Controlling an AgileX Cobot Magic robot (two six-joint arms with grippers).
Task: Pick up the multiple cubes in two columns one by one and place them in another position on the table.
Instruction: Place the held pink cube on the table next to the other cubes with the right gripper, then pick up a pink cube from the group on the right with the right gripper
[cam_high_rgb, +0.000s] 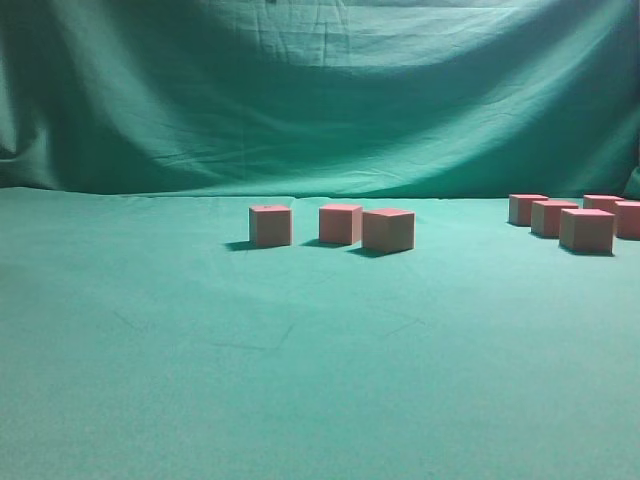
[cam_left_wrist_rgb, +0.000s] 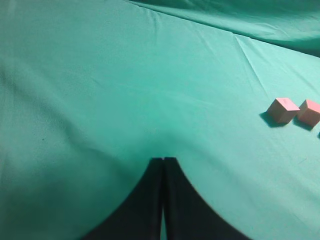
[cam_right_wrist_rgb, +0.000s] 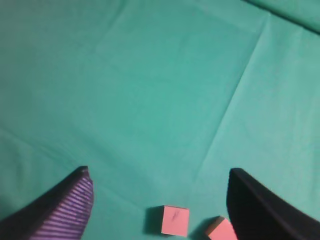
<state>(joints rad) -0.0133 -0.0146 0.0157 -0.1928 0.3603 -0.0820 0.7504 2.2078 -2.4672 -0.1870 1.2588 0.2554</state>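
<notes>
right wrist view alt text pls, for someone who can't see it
The right tool hangs open over the green table, its two dark fingers at the bottom corners. Between them, at the bottom edge, lie two pink cubes: one whole cube and a second cube cut off by the frame.

Draped, creased green cloth backdrop (cam_high_rgb: 320, 90), seemingly lit from above.
</notes>
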